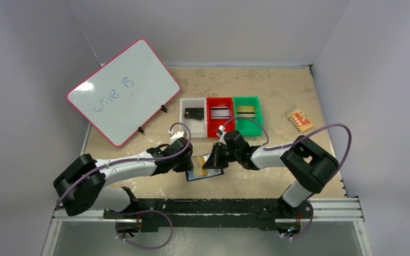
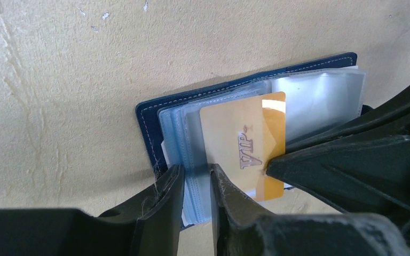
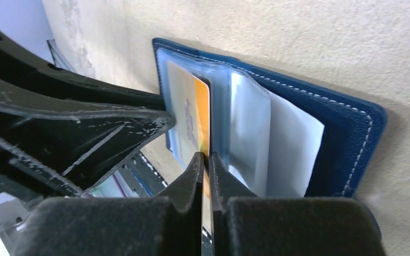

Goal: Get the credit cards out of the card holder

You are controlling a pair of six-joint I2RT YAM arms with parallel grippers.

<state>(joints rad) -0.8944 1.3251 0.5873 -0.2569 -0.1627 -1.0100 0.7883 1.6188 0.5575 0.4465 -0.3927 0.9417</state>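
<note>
The navy-blue card holder [image 1: 207, 174] lies open on the table between both arms, its clear sleeves fanned out [image 2: 320, 96]. A gold card [image 2: 240, 144] marked VIP sticks partly out of a sleeve. My left gripper [image 2: 196, 181] is shut on the bundle of sleeves at the holder's [image 2: 147, 120] left end, and it also shows in the top view [image 1: 191, 162]. My right gripper [image 3: 205, 159] is shut on the edge of the gold card [image 3: 202, 114], and its finger shows in the left wrist view [image 2: 299, 165]. The navy cover [image 3: 347, 138] lies flat beneath.
A white bin [image 1: 193, 114], a red bin [image 1: 220, 114] and a green bin [image 1: 246, 113] stand in a row behind, each with a card-like item inside. A pink-rimmed whiteboard [image 1: 123, 90] leans at the back left. An orange patterned piece [image 1: 299, 120] lies at the right.
</note>
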